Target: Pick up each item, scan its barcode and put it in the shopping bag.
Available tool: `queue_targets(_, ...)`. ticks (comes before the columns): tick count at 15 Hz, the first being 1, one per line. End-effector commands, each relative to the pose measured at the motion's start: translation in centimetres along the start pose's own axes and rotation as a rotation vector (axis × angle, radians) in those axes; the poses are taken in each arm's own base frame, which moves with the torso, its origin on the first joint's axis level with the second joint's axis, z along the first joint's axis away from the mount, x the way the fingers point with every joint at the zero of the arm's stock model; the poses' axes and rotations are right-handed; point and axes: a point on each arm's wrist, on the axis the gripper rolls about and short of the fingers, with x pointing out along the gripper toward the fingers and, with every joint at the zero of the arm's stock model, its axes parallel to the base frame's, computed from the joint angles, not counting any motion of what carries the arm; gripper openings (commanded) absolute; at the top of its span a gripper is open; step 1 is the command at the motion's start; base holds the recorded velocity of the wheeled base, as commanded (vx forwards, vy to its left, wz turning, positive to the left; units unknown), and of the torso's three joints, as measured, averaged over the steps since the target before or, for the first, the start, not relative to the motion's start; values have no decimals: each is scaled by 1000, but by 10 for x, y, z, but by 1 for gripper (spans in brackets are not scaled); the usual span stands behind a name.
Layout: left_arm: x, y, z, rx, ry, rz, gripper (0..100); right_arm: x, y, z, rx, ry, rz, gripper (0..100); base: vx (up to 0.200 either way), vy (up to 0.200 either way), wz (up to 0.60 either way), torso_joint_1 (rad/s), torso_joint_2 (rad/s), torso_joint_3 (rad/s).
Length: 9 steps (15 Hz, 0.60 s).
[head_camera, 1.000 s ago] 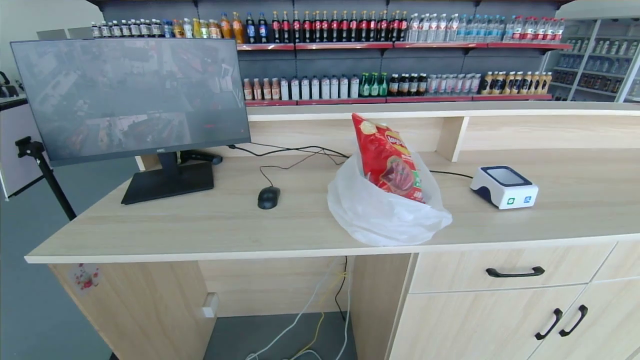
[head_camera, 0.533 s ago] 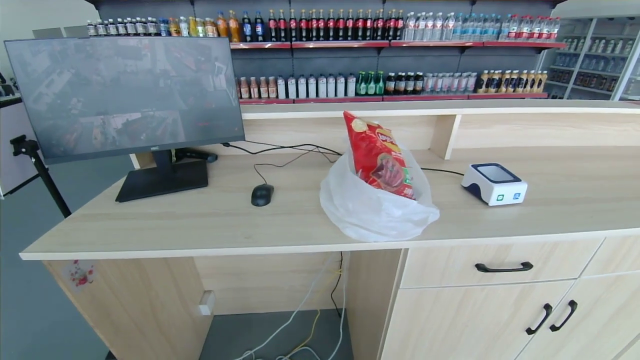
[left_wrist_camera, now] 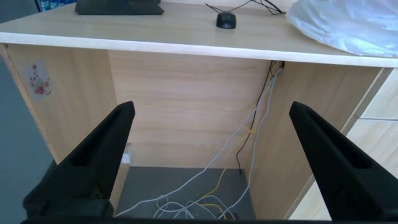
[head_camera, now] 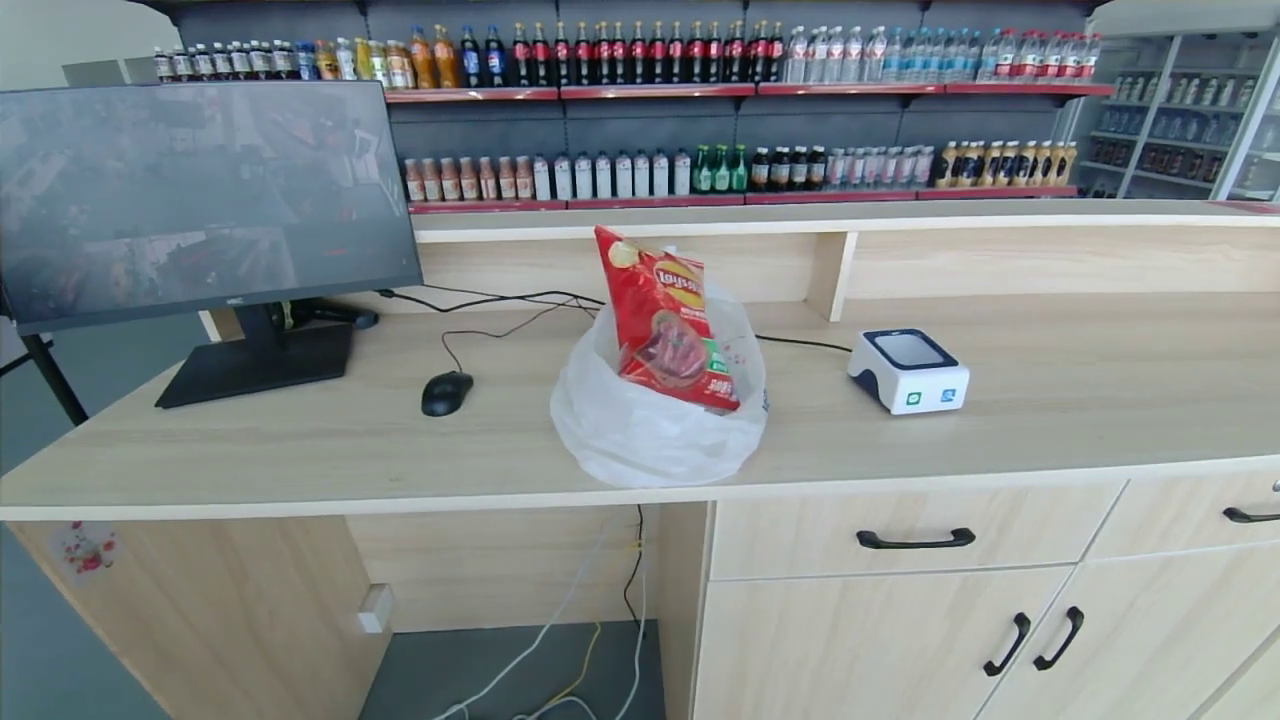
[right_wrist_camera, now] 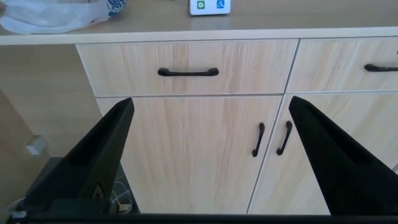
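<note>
Across the last second the whole head view slides sideways, so the camera has turned and the things have not moved. The white shopping bag [head_camera: 655, 440] stays on the counter [head_camera: 1050, 410] near its front edge. The red bag of chips [head_camera: 663, 318] still stands upright inside it, its top half poking out above the plastic. The scanner [head_camera: 908, 371] keeps its place just to the right of the shopping bag. The mouse [head_camera: 446, 393] lies to the left of the shopping bag, and the monitor [head_camera: 200, 195] stands farther left again. All of them keep the same spacing from one another as before.

Both arms are held level in front of the counter, a little above table-top height, facing the counter's front panels. The left gripper [left_wrist_camera: 211, 112] is spread wide and holds nothing; it sits to the left of the bag, by the open bay with the cables. The right gripper [right_wrist_camera: 211, 104] is also spread wide and empty, to the right of the bag, facing the drawer and cupboard doors.

For the task, the chips look already bagged, and no other loose item lies near the shopping bag. The far right of the counter runs out of frame, so something may sit there unseen. The job therefore appears finished, or the robot is looking for the next item.
</note>
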Motion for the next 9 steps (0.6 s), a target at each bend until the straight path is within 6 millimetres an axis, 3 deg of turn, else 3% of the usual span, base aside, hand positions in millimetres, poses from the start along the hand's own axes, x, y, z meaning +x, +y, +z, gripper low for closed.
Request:
queue_targets(1, 0, 0, 0, -1, 0, 1, 100, 0, 0, 0, 3, -1, 1, 100, 0, -200, 0, 2, 7, -2)
queue_targets(7, 0, 0, 0, -1, 0, 1, 100, 0, 0, 0, 0, -1, 0, 100, 0, -200, 0, 2, 4, 2)
queue_targets(9, 0, 0, 0, -1, 0, -1, 100, 0, 0, 0, -1, -1, 0, 100, 0, 0, 0, 0, 0, 0)
